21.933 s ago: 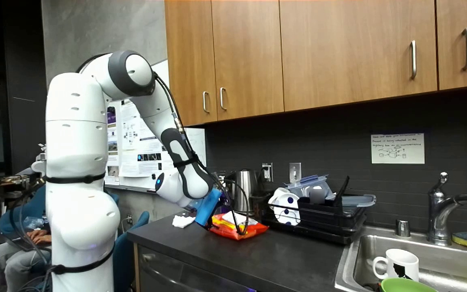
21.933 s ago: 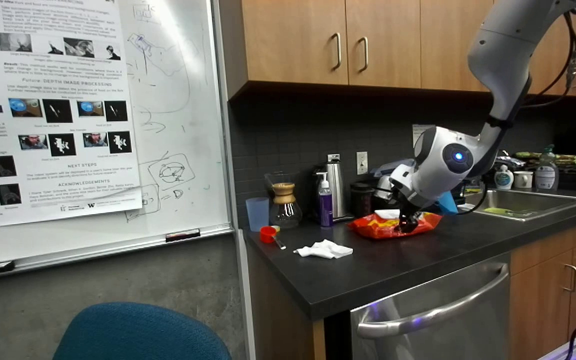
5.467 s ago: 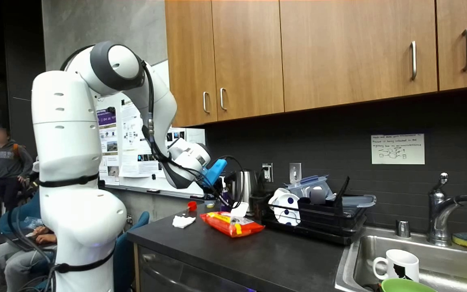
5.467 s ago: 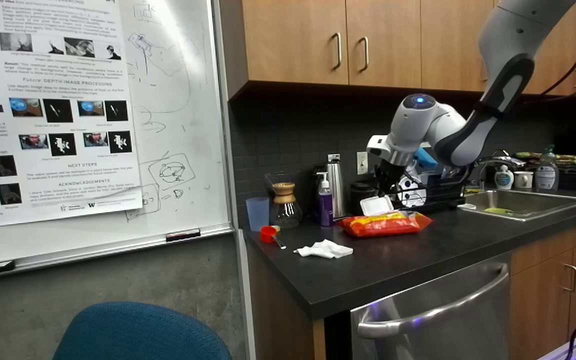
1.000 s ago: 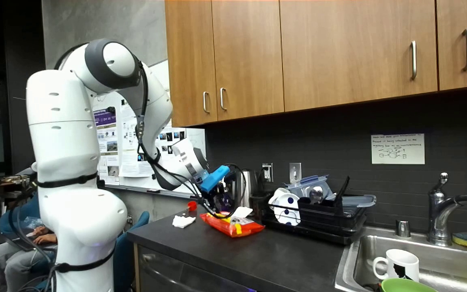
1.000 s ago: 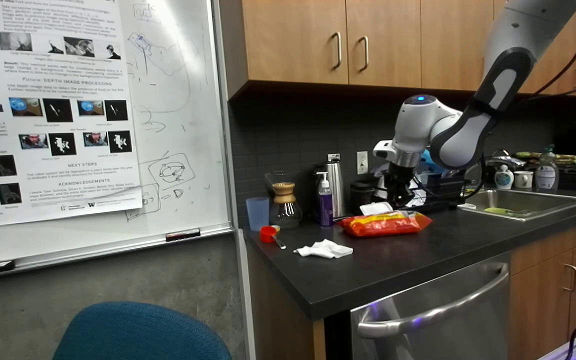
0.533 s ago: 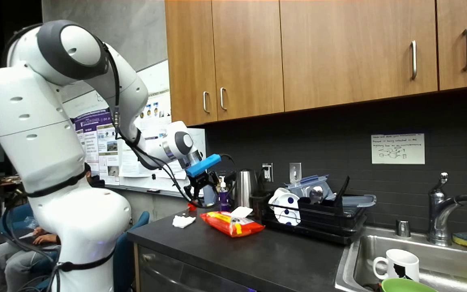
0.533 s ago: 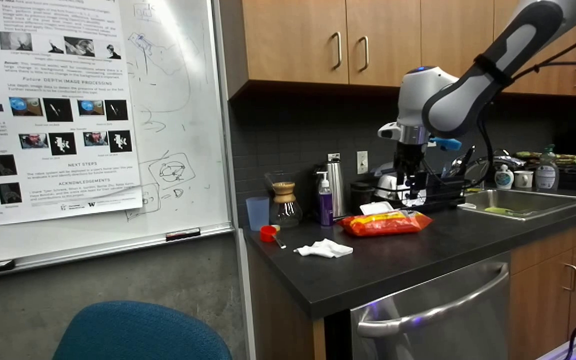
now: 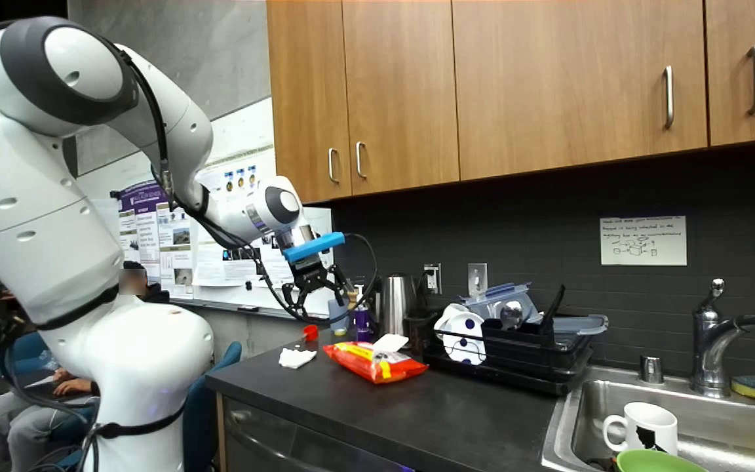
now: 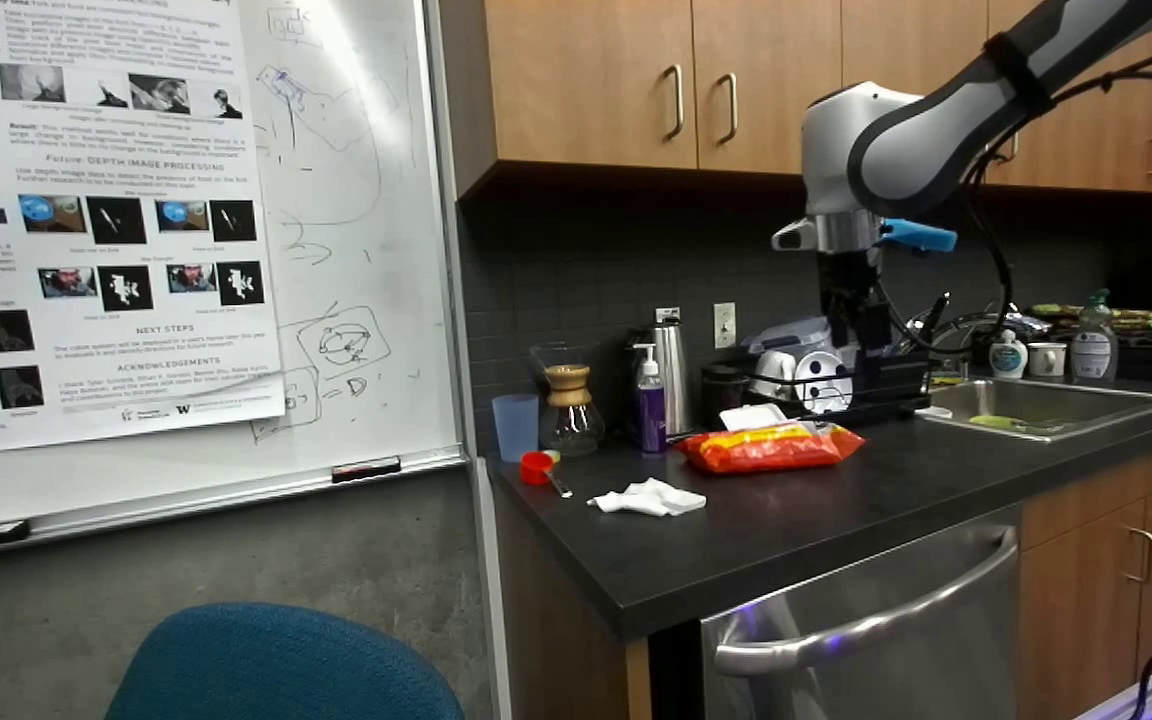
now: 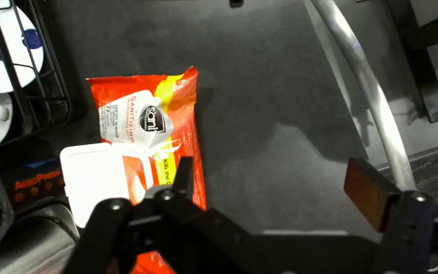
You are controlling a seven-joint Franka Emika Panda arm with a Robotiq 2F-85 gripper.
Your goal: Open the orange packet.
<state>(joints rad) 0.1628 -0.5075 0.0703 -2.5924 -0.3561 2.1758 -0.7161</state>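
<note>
The orange packet (image 9: 351, 362) lies flat on the dark counter. It also shows in an exterior view (image 10: 776, 452) and in the wrist view (image 11: 183, 125). Its white lid (image 9: 390, 343) is swung up and leans back toward the wall, as it does in an exterior view (image 10: 751, 416). In the wrist view the lid (image 11: 93, 177) stands beside a white frame (image 11: 148, 171) with an opening in it. My gripper (image 9: 318, 301) is open and empty, well above the counter and apart from the packet. In the wrist view its fingers (image 11: 274, 186) are wide apart and hide the packet's lower part.
A black dish rack (image 9: 502, 354) with dishes stands beside the packet. A steel kettle (image 9: 398, 305) and purple soap bottle (image 10: 652, 405) stand behind it. A white tissue (image 10: 648, 498) and red scoop (image 10: 536, 468) lie near the counter's end. Wooden cabinets (image 9: 404, 92) hang above.
My gripper has risen and drawn back from the packet over the last second. The lid lay shut about twenty seconds ago, stood up more steeply several seconds ago, and now leans further back.
</note>
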